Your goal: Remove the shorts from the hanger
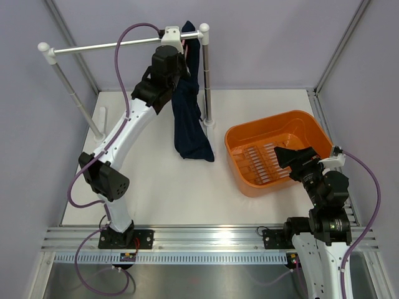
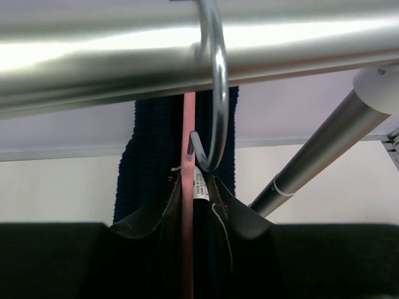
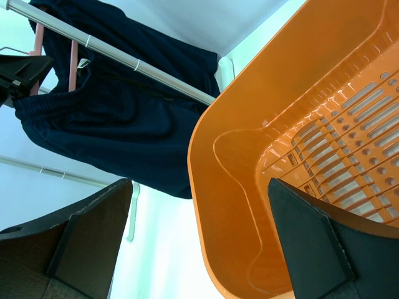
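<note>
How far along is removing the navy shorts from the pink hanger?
Done: nothing; the dark navy fabric shorts hang on the thin pink hanger, hooked over the silver metal rail. In hand: the left gripper brackets the fabric; a firm grip isn't clear. Left: pulling the shorts free. The right gripper hangs open above the orange plastic tub.

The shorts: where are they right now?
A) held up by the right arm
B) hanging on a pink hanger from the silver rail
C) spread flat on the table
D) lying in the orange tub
B: the shorts hang on the hanger, whose hook loops over the rail.
</note>
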Available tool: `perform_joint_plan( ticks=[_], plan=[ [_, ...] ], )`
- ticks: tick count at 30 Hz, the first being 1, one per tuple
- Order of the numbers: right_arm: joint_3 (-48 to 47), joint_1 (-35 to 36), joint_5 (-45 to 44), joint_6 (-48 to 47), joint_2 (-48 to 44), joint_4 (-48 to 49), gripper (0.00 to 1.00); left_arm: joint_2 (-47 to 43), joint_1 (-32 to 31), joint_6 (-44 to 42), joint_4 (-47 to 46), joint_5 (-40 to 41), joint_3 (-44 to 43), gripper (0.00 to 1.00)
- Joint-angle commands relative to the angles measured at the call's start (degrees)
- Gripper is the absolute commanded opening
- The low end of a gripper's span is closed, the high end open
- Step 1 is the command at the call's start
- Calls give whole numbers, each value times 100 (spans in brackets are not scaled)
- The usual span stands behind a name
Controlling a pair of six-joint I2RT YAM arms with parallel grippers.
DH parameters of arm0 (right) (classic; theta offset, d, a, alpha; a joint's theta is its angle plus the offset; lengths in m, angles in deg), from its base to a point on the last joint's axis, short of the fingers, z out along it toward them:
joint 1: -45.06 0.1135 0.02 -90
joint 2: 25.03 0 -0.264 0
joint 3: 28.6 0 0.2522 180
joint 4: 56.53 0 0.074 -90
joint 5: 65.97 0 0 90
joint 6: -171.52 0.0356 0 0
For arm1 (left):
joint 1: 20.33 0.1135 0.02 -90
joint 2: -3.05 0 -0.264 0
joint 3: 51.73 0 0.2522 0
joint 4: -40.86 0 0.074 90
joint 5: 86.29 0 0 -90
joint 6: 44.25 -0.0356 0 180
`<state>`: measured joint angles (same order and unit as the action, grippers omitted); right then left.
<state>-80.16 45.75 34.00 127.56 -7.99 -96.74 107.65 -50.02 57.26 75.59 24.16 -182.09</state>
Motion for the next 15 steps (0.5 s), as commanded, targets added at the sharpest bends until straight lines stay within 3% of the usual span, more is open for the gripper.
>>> perform_joint_plan(
  ticks=[1, 6, 15],
  plan=[
    [-157, -25, -84, -43, -25, 18, 99, -343, -19, -114, 39, 240, 76, 21],
    [-105, -16, -40, -25, -34, 53, 99, -519, -19, -245, -32, 363, 58, 0],
    [-52, -25, 4, -34, -78, 114, 99, -774, -10, -501, 170, 390, -618, 0]
  ],
)
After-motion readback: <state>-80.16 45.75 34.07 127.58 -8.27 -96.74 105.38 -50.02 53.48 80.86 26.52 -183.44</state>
